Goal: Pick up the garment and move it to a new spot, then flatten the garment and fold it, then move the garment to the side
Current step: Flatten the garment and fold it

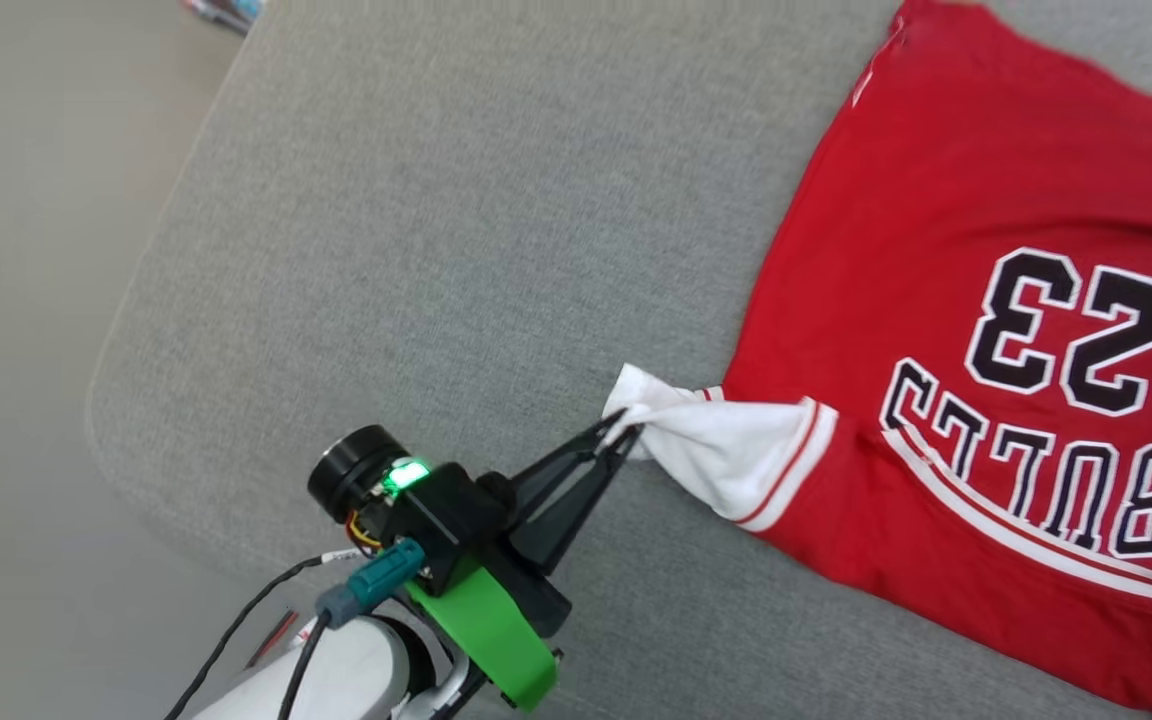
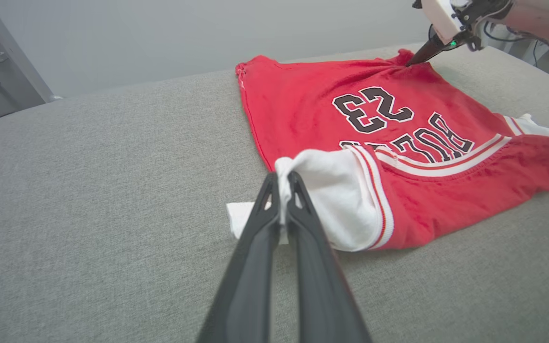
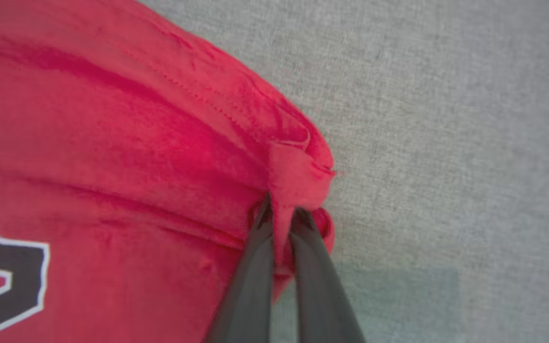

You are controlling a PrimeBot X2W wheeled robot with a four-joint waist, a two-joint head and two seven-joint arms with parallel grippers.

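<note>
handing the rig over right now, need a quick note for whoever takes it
Left gripper: shut on the tip of the white sleeve.
Right gripper: shut on a red hem corner.
Garment: print up on the grey cushion, mostly spread, wrinkled near both grips.
Done: both grips taken.
Left: pull it flat, fold it, move it aside. Whether it was already relocated cannot be told.
</note>
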